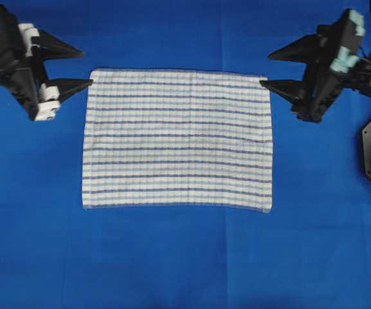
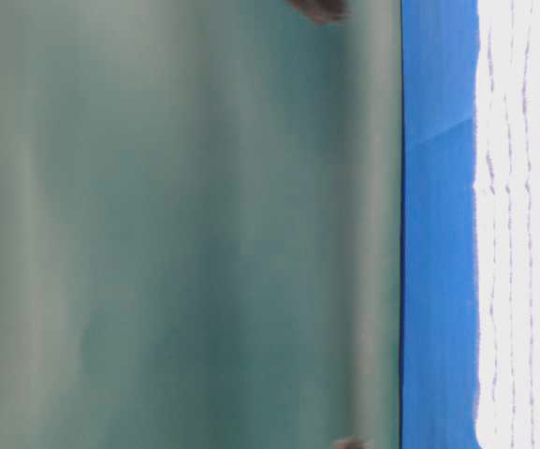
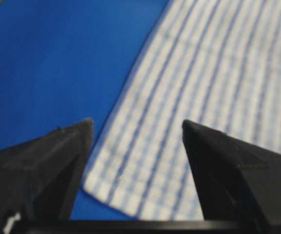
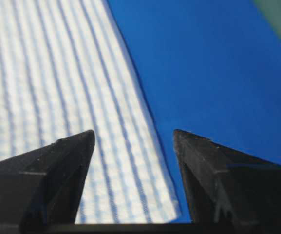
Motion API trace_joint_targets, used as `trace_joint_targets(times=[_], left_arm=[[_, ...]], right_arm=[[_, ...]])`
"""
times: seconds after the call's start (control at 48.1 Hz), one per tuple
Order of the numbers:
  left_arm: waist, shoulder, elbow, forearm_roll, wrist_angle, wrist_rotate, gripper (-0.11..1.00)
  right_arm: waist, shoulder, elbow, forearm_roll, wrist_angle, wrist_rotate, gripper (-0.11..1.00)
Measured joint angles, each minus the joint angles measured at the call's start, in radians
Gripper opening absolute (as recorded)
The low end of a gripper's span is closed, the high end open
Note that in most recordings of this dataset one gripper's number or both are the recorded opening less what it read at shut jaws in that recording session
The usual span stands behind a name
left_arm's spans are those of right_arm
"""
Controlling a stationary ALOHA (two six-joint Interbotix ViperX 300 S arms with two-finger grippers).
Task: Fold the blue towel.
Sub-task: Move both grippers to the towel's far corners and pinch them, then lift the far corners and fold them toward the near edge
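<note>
The blue towel lies flat and fully spread on the solid blue sheet, a white woven rectangle crossed by thin dark-blue and pale-blue stripes, with no fold in it. The left gripper stands just off the towel's far-left corner, its two black fingers spread apart and holding nothing; in the overhead view the lower fingertip reaches the towel's left edge near that corner, though whether it touches the cloth or hangs above it cannot be told. From the left wrist view that corner lies between the two parted fingers, with the towel running away ahead and to the right of the gripper. The right gripper mirrors this at the far-right corner, its fingers likewise released and empty, the lower tip right at the towel's right edge. In the right wrist view the corner sits between the spread fingers, the cloth stretching ahead and to the left. The table-level view is turned on its side and mostly a blurred grey-green surface, with a strip of blue sheet and the towel at the right margin. No brand, label or writing can be read on the towel or the grippers.
</note>
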Motion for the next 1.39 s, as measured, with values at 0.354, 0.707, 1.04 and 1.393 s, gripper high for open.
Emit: trace_joint_targets(times=[0.354,0.707,1.04,1.393], left_arm=[[0.101,0.272,-0.014,0.000,-0.115,-0.002,0.67],[0.115,0.454,-0.055,-0.002,-0.187,-0.003,0.66],[0.112,0.505,-0.100,-0.002,-0.196,-0.017,0.39],[0.074,0.492,-0.104,-0.002,-0.144,-0.017,0.06]], right_arm=[[-0.080,0.272,0.000,0.034,-0.129,0.000,0.69],[-0.084,0.407,0.005,0.069,-0.195,0.000,0.69],[-0.075,0.426,0.015,0.077,-0.210,0.003,0.25],[-0.064,0.426,0.017,0.077,-0.218,0.002,0.04]])
